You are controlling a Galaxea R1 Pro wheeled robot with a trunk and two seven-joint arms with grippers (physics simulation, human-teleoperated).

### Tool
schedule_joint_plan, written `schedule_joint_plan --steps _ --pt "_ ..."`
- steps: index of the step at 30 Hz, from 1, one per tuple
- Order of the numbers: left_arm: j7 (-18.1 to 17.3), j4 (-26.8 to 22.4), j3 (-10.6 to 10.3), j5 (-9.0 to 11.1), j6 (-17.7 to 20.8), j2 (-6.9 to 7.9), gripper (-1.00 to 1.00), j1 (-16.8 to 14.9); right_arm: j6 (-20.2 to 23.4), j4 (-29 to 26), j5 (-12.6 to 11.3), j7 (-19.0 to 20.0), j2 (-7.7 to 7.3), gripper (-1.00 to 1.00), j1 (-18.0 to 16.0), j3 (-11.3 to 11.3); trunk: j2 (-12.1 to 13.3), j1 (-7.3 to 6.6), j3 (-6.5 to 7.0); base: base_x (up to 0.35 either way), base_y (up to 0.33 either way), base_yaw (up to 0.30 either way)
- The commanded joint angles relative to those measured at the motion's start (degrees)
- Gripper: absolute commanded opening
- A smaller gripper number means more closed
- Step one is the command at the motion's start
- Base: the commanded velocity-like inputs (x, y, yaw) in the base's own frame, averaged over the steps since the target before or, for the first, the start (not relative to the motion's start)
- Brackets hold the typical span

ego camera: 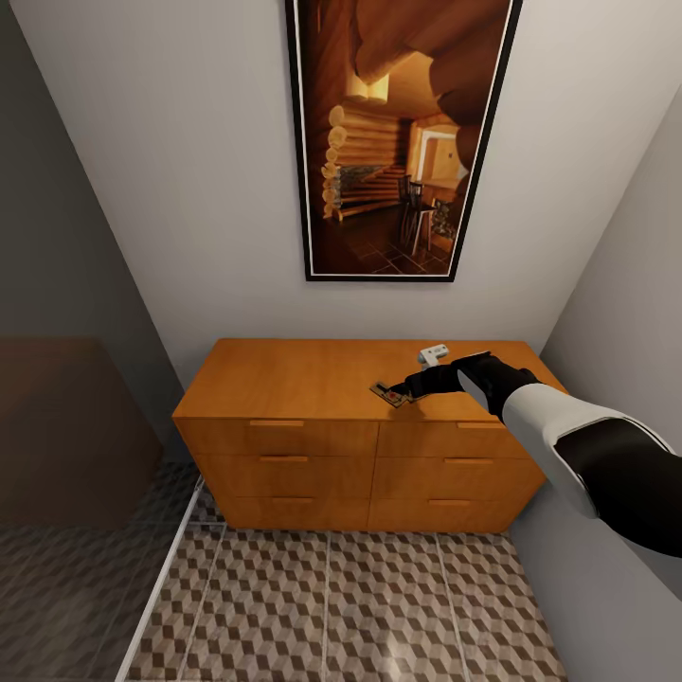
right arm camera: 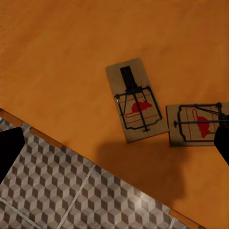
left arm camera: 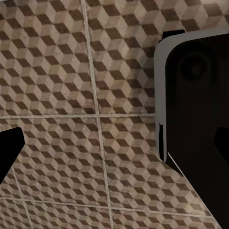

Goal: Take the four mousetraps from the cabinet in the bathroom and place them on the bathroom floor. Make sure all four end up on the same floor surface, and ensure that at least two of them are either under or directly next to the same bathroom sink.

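Note:
Two mousetraps lie flat on the cabinet top, close to its front edge: one in the middle of the right wrist view, the other just beside it. My right gripper hovers above them, open, its dark fingertips far apart and holding nothing. In the head view the right gripper reaches over the cabinet, and one mousetrap shows at its tip. My left gripper hangs open over the cube-patterned bathroom floor.
A tall framed picture hangs on the wall above the cabinet. Grey walls close in on both sides. A glass partition stands at the left. A black, grey-rimmed part of the robot shows in the left wrist view.

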Motion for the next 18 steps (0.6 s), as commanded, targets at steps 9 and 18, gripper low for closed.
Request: schedule_joint_plan --steps 9,18 --pt "0.02 0.17 -0.48 0.38 -0.3 -0.05 1.0 -0.07 0.44 -0.07 -0.63 0.14 -0.03 1.0 -0.04 0.44 -0.11 0.03 -0.11 0.0 0.0 0.0" --pt "0.02 0.16 -0.48 0.38 -0.3 -0.05 1.0 -0.07 0.44 0.0 -0.63 0.08 -0.03 1.0 -0.03 0.44 -0.11 0.03 -0.11 0.0 0.0 0.0"
